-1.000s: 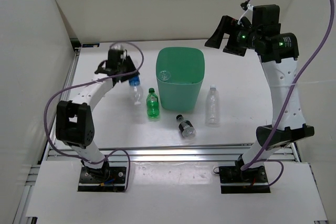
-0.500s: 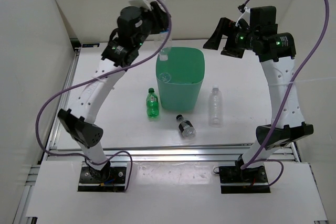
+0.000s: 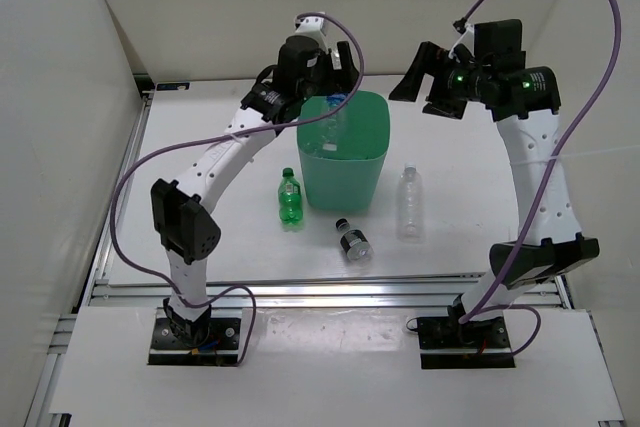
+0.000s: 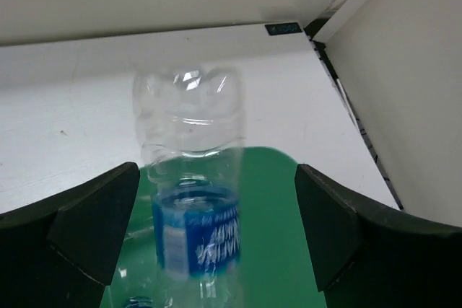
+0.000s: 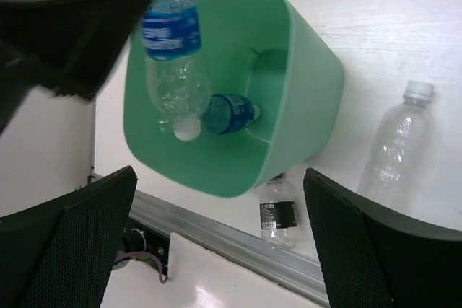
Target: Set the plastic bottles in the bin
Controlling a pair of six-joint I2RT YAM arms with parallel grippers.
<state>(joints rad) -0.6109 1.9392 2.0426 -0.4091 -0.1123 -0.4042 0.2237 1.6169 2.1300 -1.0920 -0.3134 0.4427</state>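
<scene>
Above the mint-green bin [image 3: 345, 162], near the middle of the table [image 3: 200, 222], the left gripper [image 3: 337, 69] is spread wide, and a blue-label bottle [image 3: 335, 115] sits in the air just under it, within the bin's rim. The top view shows this bottle only as a faint clear shape with a blue patch, so whether anything touches it cannot be told there. The left wrist view settles it: the bottle [image 4: 191, 178] is blurred, base toward the camera and neck pointing down into the green opening [image 4: 278, 265], with open space on either side between it and the two dark fingers [image 4: 90, 232], so nothing pinches it. The right wrist view looks down into the bin [image 5: 303, 99] from the other side and shows what neither other camera does: a second blue-label bottle [image 5: 229, 113] lying on its side at the bottom, with the airborne bottle [image 5: 170, 55] above it, white cap lowest. The right gripper [image 3: 425, 85] hangs high, just right of the bin, its jaws standing wide apart and holding nothing. On the table, the green bottle [image 3: 290, 197] lies just left of the bin, the plain clear bottle [image 3: 405, 204] lies to its right, and the short bottle [image 3: 353, 241] with the dark cap lies in front of it. The green one shows only in the top view.
</scene>
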